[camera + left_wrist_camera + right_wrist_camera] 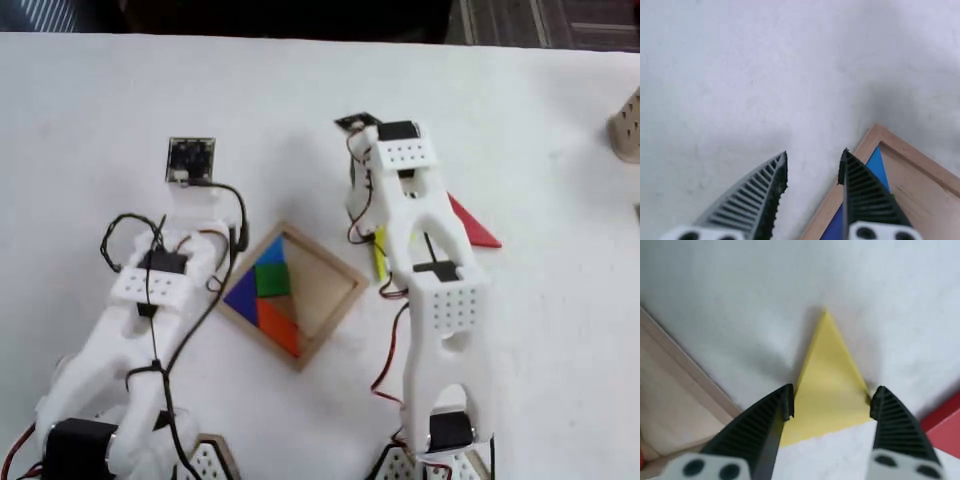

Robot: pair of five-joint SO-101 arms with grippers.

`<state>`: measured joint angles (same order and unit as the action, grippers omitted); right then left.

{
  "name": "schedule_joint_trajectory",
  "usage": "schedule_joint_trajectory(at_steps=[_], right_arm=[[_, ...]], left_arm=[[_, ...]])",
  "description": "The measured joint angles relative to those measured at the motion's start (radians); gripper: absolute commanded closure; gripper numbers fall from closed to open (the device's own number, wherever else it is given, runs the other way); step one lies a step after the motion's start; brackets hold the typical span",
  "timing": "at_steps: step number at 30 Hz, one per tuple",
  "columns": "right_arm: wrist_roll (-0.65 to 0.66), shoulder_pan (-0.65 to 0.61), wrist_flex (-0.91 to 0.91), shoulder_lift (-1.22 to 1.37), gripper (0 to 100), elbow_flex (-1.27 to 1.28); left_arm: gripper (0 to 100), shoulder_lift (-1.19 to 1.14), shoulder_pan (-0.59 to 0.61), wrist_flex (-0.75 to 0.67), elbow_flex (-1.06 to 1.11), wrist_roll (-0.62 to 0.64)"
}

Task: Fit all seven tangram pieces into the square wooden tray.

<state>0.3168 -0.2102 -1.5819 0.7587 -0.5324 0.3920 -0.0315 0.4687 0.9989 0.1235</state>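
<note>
Right gripper (832,401) has its jaws wide apart, straddling the yellow triangle (832,371) lying flat on the white surface (740,290) just beside the wooden tray (325,285). Left gripper (813,162) sits at the tray's corner, jaws apart and empty; the blue, green and orange pieces (272,280) are inside.

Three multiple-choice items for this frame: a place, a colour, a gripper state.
1. Yellow triangle, relative to the tray: A inside it; B outside, on the table between the right gripper's fingers; C leaning on its rim.
2. Piece beside the right arm, away from the tray: A red; B green; C purple.
3. Left gripper: A open, empty; B shut on a piece; C shut on the tray's rim.
B: both fingers flank it. A: a red triangle lies there. A: fingers apart, nothing between.
</note>
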Motion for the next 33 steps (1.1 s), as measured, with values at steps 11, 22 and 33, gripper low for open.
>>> schedule_joint_trajectory(at_steps=[11, 22, 33], right_arm=[[-0.002, -0.017, 0.057, -0.186, 76.2, 0.236], [-0.279, -0.021, 0.520, -0.704, 75.9, 0.907], [-0.292, 0.026, 0.649, -0.626, 75.8, 0.962]], left_arm=[[82, 0.000, 0.000, -0.023, 0.000, 0.000], [82, 0.000, 0.000, -0.023, 0.000, 0.000], [82, 0.000, 0.000, -0.023, 0.000, 0.000]])
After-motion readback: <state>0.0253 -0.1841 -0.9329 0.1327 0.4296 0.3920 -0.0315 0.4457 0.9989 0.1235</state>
